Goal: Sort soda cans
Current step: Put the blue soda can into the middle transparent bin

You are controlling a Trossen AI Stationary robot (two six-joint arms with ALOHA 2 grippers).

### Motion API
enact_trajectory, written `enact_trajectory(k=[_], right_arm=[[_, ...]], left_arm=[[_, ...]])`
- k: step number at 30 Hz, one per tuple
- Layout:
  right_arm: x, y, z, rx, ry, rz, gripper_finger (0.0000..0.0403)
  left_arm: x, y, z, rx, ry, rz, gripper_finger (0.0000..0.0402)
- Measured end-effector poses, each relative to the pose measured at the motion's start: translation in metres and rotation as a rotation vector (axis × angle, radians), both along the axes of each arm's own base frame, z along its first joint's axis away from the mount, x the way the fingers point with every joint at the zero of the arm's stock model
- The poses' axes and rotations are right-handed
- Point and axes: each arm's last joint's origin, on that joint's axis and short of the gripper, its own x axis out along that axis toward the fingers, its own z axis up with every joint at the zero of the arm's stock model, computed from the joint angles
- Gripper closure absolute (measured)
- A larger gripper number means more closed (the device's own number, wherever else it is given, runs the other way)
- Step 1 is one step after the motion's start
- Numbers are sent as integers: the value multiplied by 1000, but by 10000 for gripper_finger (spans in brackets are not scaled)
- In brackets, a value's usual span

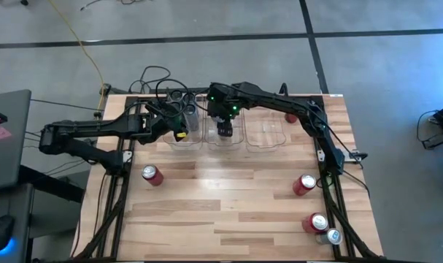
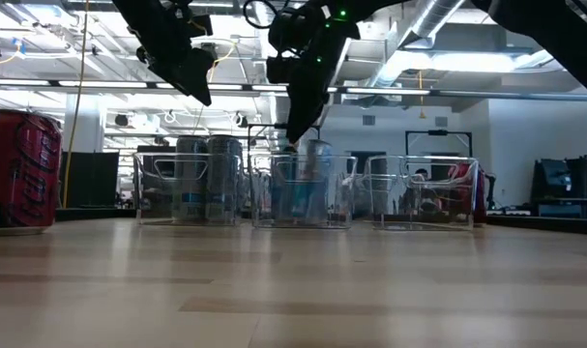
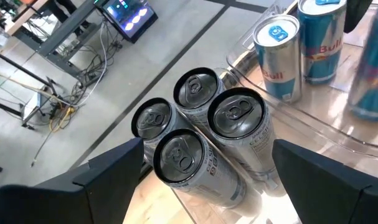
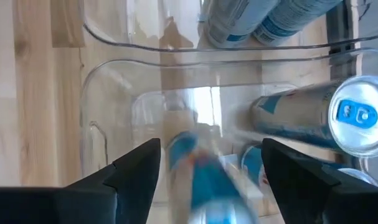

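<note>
Three clear bins stand in a row at the table's far side. The left bin [image 1: 183,136] holds several silver soda cans [image 3: 201,130], standing upright. My left gripper [image 3: 207,186] hangs open above them, touching nothing. The middle bin [image 1: 226,137] holds silver-blue cans [image 4: 338,118]. My right gripper [image 4: 207,177] is open above this bin, pointing steeply down. A blurred silver-blue can [image 4: 204,174] shows between its fingers with a gap on each side. In the low view the right gripper [image 2: 295,126] ends just above the middle bin [image 2: 301,188].
The right bin [image 1: 266,133] stands beside the middle one. Red cans lie loose on the table: one near left [image 1: 152,174], two at the right [image 1: 304,183] [image 1: 316,223], one at the far right [image 1: 290,117]. A silver can [image 1: 332,236] is near the right front corner.
</note>
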Motion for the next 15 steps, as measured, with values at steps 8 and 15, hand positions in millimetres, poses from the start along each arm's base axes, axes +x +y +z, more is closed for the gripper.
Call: enact_trajectory(k=[8,15], right_arm=[[0,0,0,4,-3,-14,107],[-4,2,10,15,14,-29,108]], left_arm=[[0,0,0,0,0,0,52],[0,0,0,1,3,-1,52]])
